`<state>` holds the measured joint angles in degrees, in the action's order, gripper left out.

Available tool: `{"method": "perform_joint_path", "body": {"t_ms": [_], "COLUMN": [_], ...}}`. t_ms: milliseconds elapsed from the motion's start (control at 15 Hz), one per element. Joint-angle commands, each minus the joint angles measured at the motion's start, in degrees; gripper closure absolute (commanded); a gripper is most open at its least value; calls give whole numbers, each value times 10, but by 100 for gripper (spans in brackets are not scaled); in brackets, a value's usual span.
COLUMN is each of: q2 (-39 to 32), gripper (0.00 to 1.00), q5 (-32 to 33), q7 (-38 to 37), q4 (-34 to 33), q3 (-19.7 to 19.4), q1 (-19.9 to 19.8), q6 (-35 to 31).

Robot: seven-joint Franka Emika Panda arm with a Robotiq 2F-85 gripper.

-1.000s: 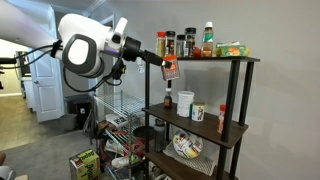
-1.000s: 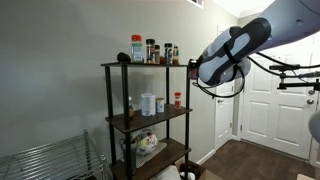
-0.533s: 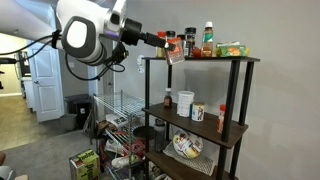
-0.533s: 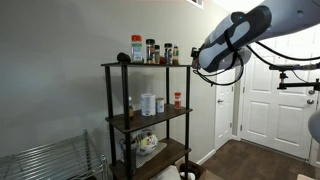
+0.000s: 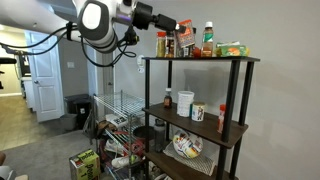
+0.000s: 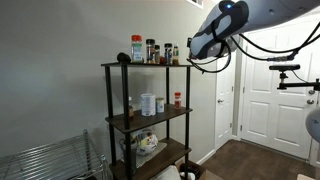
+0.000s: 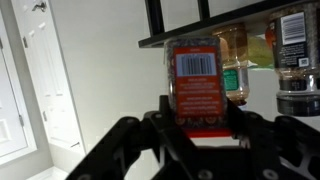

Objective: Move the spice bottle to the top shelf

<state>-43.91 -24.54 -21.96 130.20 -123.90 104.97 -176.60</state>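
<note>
Spice bottle [image 7: 199,90] sits btwn the pincer [image 7: 200,118] fingers, up by the jars [image 5: 188,42] standing on top shelf [image 5: 200,59], near its end. Cup [image 5: 199,112] on mid shelf [image 5: 205,127] below. In an exterior view, wire rack [image 5: 115,118] is left of the unit.

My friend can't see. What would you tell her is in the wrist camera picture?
The gripper holds the red-orange spice bottle mid-picture, its barcode label facing the camera. Behind it are the edge of the dark top shelf and other jars, with a white door at left.
</note>
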Motion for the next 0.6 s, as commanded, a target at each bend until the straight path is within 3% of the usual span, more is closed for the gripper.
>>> {"method": "perform_joint_path", "body": {"t_ms": [0,533], "q2": [-3,-5], "gripper": [73,73], "q5": [-10,-9], "q7": [-17,-59], "q4": [-47,-130], "q3": [36,87], "q1": [-62,-150], "q6": [37,136]}}
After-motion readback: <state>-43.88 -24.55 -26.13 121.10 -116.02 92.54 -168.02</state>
